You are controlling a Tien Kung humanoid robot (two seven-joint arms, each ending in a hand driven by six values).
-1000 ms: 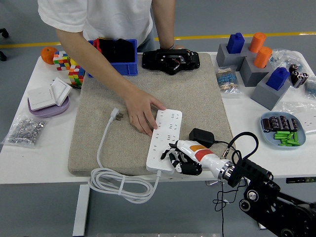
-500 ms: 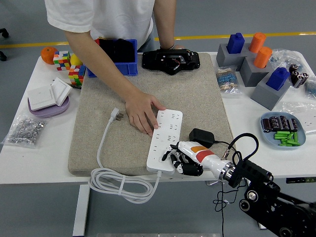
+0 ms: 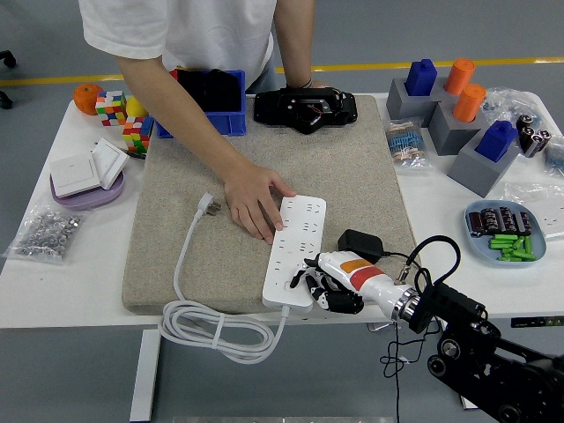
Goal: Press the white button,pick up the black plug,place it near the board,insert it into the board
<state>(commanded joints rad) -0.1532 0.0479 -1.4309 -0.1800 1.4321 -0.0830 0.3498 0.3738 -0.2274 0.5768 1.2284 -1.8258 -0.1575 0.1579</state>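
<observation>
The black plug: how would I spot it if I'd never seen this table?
Find the grey mat in the middle of the table, then the white power strip lying on its near part. The black plug sits just right of the strip, a small dark block with a thin black cord, close behind the robot's right hand.

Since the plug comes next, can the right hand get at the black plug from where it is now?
Probably yes. The black plug lies on the mat just right of the power strip, right beside the right hand, with nothing over it. The person's hand rests on the strip's far left side, away from the plug.
</observation>
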